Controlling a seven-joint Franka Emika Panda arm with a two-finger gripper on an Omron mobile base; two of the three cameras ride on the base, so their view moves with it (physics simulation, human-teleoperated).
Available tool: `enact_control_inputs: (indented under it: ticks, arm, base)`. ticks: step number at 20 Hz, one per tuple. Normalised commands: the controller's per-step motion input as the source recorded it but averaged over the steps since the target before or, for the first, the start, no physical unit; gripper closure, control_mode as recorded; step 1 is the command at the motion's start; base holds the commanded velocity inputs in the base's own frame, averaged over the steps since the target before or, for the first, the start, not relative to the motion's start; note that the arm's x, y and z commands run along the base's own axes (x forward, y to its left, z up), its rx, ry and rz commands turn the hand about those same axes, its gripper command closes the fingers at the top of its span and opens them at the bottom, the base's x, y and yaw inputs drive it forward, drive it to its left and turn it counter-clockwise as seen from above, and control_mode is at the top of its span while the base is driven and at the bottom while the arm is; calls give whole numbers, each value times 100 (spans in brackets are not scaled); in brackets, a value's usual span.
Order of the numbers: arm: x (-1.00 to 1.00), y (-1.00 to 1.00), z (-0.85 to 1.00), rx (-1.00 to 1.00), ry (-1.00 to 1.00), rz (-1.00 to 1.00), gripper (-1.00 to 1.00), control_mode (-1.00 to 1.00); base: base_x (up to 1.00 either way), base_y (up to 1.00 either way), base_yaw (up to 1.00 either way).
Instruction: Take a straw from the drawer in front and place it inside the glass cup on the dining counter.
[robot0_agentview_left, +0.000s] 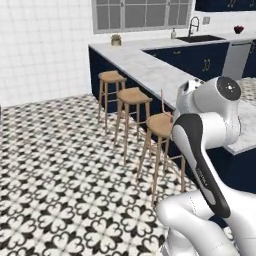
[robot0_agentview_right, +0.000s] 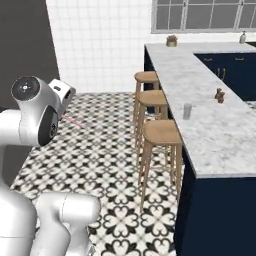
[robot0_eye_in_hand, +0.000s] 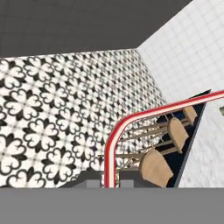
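The gripper (robot0_eye_in_hand: 106, 183) is clenched on the straw (robot0_eye_in_hand: 114, 140), its two dark fingertips (robot0_eye_in_hand: 89, 180) pressed against the lower end of the thin stem. In the hand view the straw rises from between the tips, curves at its bend and runs off toward the right edge, pinkish-red with a pale stripe along it. In the right base view the straw (robot0_agentview_right: 74, 121) pokes out from the hand as a faint pink line, held in the air over the patterned floor (robot0_agentview_right: 95, 150), well apart from the bench (robot0_agentview_right: 210, 130). In the left base view the straw (robot0_agentview_left: 163, 102) shows as a thin upright line just beside the arm's upper joint, in front of the bench edge. The glass cup (robot0_agentview_right: 187, 111) stands upright on the marble bench top, near the edge that faces the stools, with nothing in it. Two small brown shakers (robot0_agentview_right: 219, 94) stand farther along the bench toward its inner side, apart from the cup. Three round wooden stools (robot0_agentview_right: 161, 131) line the front of the bench. A small potted plant (robot0_agentview_right: 171, 41) sits at the far end of the bench by the window, and a sink with a dark tap (robot0_agentview_left: 194, 26) is set into the back counter.
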Motion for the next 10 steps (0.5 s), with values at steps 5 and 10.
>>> enact_control_inputs:
  ticks: [5,10]
  arm:
    - [0,0,0,0,0,0,100,100]
    - [0,0,0,0,0,0,100,100]
  base:
    - [84,91,-55]
    - [71,84,-57]
